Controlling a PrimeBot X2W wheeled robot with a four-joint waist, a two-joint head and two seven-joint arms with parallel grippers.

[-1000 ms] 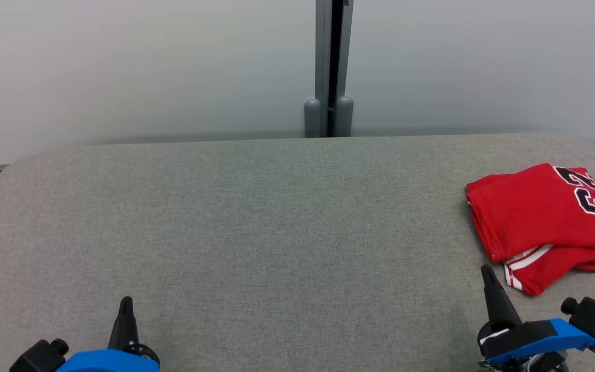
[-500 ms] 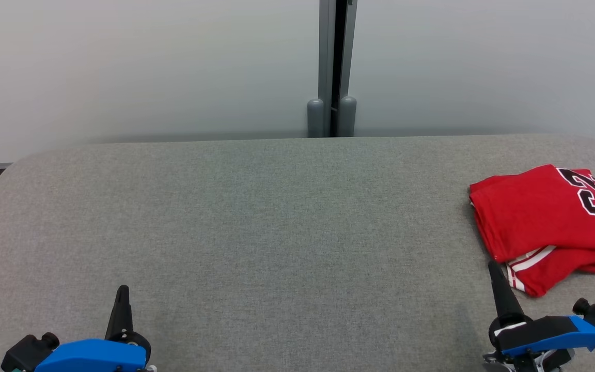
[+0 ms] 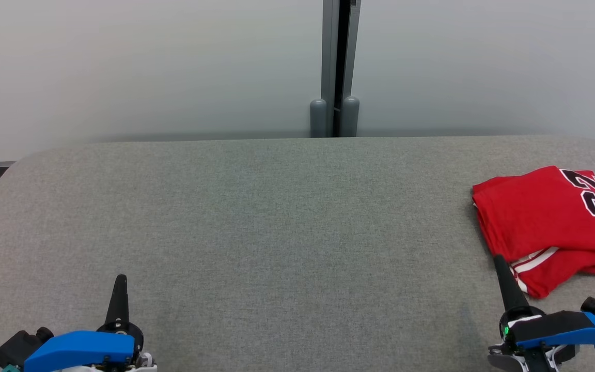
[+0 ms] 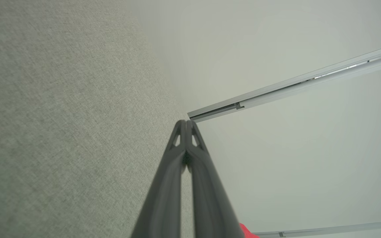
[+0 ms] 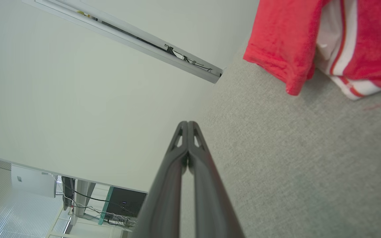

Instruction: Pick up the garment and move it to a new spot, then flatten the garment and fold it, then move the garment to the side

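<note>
The garment [image 3: 545, 222], a red jersey with black-and-white numbers and white-striped trim, lies folded at the right edge of the grey table [image 3: 277, 227]. In the right wrist view the garment [image 5: 329, 36] fills the top right corner. My right gripper [image 3: 499, 260] is shut and empty, its tip just beside the garment's near-left corner. The right gripper [image 5: 188, 123] shows its fingers pressed together above bare table. My left gripper [image 3: 120, 279] hovers shut and empty near the front left of the table. In its own wrist view the left gripper [image 4: 186, 121] has its fingers closed tip to tip.
A pale wall stands behind the table, with a grey vertical post [image 3: 334, 67] at its middle. The table's far corners are rounded. The right wrist view shows a desk with cables and equipment [image 5: 111, 205] off to the side.
The head camera has shifted slightly, moving the whole scene to the right. Both grippers have moved a little up and away from the near edge of the table. The garment lies as before.
</note>
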